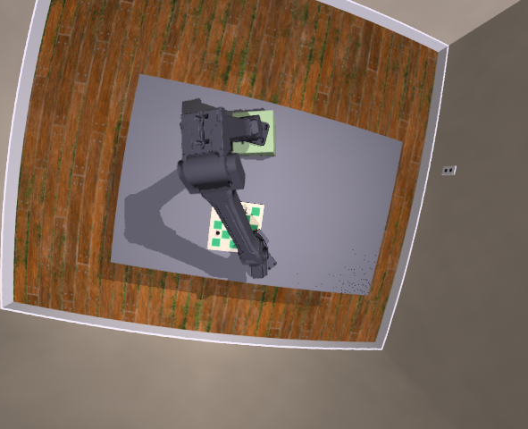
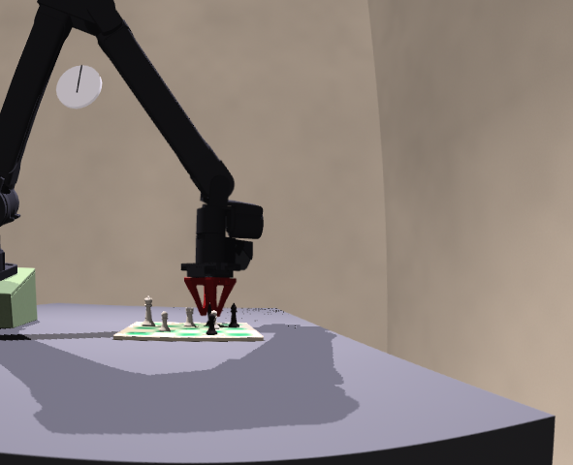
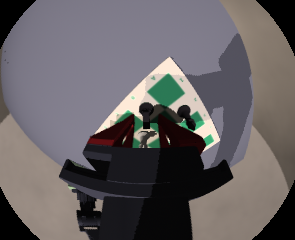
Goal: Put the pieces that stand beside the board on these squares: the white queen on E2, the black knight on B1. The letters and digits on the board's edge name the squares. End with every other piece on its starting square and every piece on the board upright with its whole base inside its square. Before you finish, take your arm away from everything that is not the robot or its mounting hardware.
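My gripper (image 2: 211,314) (image 3: 146,118) is partly open over the board (image 2: 121,337) (image 3: 170,65), beside its A1 corner. A black piece (image 3: 146,108), seemingly the black knight, stands between and just beyond the parted red fingertips, on what looks like B1; its details are too small to tell. A tall white piece (image 2: 148,311), apparently the white queen, stands upright near the board's left side in the exterior view, on what looks like E2. In the top view the arm hides the fingertips and much of the board.
Another black piece (image 2: 234,316) (image 3: 184,110) stands on A2, close to the gripper. A front black piece (image 2: 210,325) (image 1: 217,232) partly covers a white one. A white pawn (image 2: 164,322) and white rook (image 2: 189,317) stand left of the fingers. A green block (image 1: 266,147) is under the arm base.
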Robot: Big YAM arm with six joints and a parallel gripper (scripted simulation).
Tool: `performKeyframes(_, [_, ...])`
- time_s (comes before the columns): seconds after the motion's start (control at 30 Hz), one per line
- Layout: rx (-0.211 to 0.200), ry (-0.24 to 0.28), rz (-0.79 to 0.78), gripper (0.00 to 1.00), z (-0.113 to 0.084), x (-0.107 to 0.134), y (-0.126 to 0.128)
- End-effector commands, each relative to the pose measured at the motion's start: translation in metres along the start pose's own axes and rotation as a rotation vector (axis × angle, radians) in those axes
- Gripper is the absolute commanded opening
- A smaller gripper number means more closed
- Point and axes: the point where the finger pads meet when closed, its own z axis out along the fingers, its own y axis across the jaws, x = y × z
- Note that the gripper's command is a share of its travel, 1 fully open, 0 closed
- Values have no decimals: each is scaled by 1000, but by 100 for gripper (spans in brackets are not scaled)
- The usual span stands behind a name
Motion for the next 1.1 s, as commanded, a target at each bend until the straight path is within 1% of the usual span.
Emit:
performKeyframes(0.0, [12,-16,-18,36,-1,-6,2])
performKeyframes(0.33, [12,-17,-18,36,-1,-6,2])
performKeyframes(0.4, [17,-24,-16,36,-5,-7,1])
performKeyframes(0.47, [18,-27,-15,36,-17,-7,1])
performKeyframes(0.6, [38,-61,10,36,-40,-23,-12])
performKeyframes(0.67, [38,-61,10,36,-40,-23,-12])
performKeyframes(0.7, [38,-61,10,36,-45,-23,-12])
performKeyframes(1.07, [37,-68,11,36,-105,-21,-11])
